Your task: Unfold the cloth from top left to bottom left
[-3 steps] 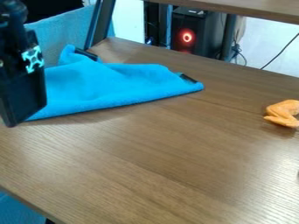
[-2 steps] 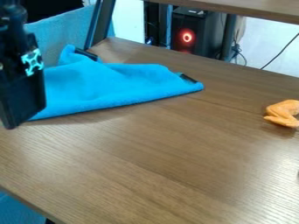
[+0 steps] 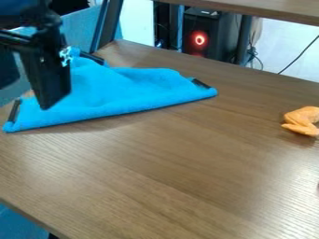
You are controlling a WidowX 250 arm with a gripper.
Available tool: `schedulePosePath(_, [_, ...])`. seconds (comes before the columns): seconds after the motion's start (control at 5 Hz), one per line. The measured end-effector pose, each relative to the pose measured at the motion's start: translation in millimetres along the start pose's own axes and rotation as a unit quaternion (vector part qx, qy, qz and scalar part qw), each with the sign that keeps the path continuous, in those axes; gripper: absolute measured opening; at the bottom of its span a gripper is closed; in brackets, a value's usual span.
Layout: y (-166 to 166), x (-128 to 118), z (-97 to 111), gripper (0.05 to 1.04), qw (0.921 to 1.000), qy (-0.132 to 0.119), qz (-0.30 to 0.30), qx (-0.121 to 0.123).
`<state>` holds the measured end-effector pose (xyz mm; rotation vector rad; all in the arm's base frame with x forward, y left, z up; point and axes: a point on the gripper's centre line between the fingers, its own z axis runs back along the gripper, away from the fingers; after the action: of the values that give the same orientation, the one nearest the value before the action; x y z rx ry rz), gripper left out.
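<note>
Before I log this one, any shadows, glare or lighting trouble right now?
Camera view: pale sheen on the table toward the lower right; soft shadows under the cloth's front edge and the orange toy; gripper dark, with little detail.

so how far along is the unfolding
Likely most of it: a corner of the cloth lies out at the left of the table, its front edge fairly straight. The gripper hangs at the cloth's left part; whether it holds any, I can't tell. Left, perhaps: opening the rumpled back part and moving clear.
</note>
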<state>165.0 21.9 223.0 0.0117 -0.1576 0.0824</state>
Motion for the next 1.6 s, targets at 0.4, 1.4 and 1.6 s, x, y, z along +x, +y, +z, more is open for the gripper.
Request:
schedulePosePath(0.4, [40.6, 51.5, -9.7, 0.999, 0.9996, -0.027, -0.003, 0.005])
schedulePosePath(1.4, [130.9, 186.5, -67.3, 0.999, 0.998, -0.016, -0.033, 0.052])
schedulePosePath(1.6, [141.4, 209.0, -77.6, 0.999, 0.9983, -0.013, -0.016, 0.054])
